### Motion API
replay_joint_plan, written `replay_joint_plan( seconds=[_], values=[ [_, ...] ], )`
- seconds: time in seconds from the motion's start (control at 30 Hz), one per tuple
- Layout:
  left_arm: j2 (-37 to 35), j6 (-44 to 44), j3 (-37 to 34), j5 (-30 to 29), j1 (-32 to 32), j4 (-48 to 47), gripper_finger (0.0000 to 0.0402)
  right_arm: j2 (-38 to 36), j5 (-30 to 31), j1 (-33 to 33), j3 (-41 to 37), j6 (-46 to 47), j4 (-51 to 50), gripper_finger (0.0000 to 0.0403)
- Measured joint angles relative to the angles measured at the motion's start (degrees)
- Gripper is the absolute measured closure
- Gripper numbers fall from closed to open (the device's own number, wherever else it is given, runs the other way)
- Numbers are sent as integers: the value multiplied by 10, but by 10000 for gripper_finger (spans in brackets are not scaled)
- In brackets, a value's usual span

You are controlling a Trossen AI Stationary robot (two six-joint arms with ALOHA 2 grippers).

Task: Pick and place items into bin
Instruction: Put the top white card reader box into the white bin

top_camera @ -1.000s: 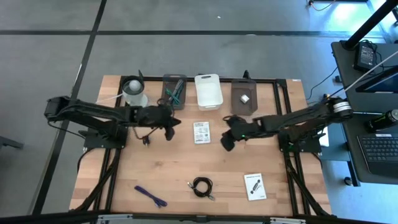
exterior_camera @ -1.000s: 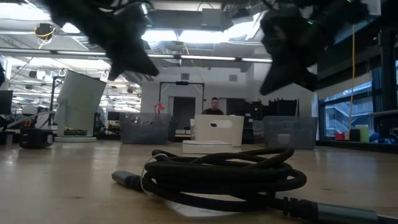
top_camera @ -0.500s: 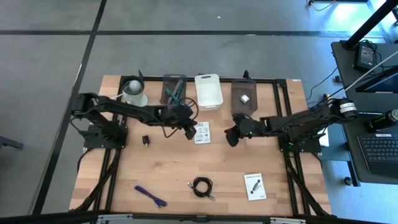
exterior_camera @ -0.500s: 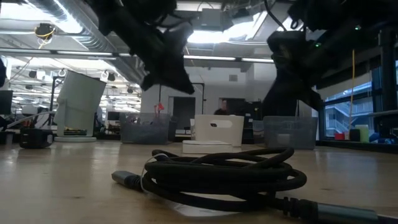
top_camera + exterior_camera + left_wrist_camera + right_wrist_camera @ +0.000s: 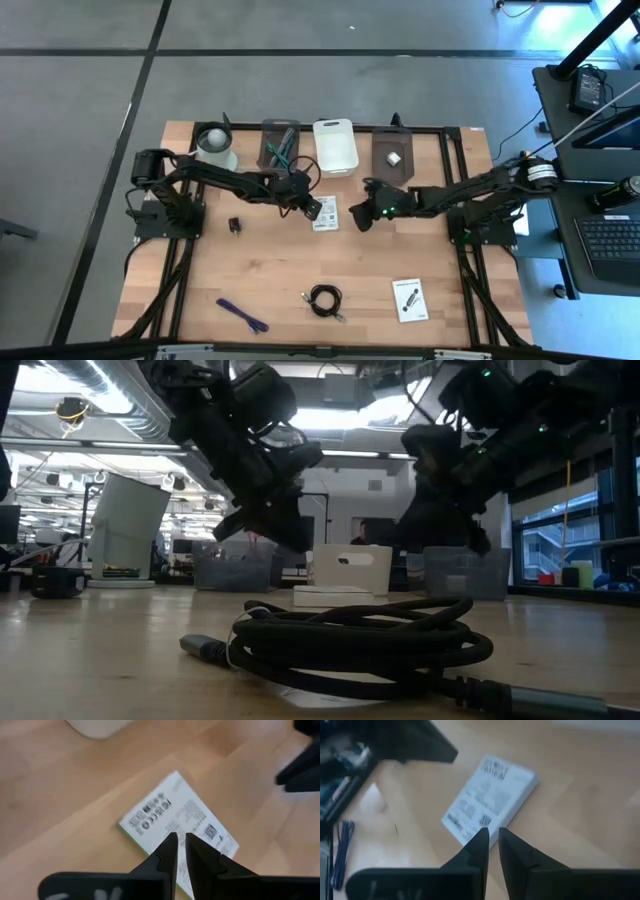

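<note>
card lies flat mid-worktop, long axis running toward the bins | left gripper just beside its left edge, arm stretched low | right gripper near its right side | both grippers' fingers a narrow slit apart, holding nothing | second card, cable, purple stick lie nearer the front edge

Print on the white card is too blurry to read in either wrist view. The low view cuts the coiled black cable off at its lower right edge, and the small piece in the right bin near the table's back edge is too tiny to make out.
</note>
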Motion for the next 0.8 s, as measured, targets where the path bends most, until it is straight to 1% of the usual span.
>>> replay_joint_plan(
  seconds=[0.2,0.33,0.43,0.6,0.8],
  values=[
    [4,-51,0,2,0,0,382,52,-35,0,50,-3,-8,359],
    [4,-78,0,3,-1,-5,389,91,-51,0,88,-13,-41,343],
    [5,-107,0,15,-2,-18,390,113,-62,0,107,-14,-65,330],
    [4,-128,0,0,-8,-36,382,120,-62,0,119,-14,-86,320],
    [12,-132,0,15,-12,-33,375,119,-61,-4,119,1,-97,319]
  ],
)
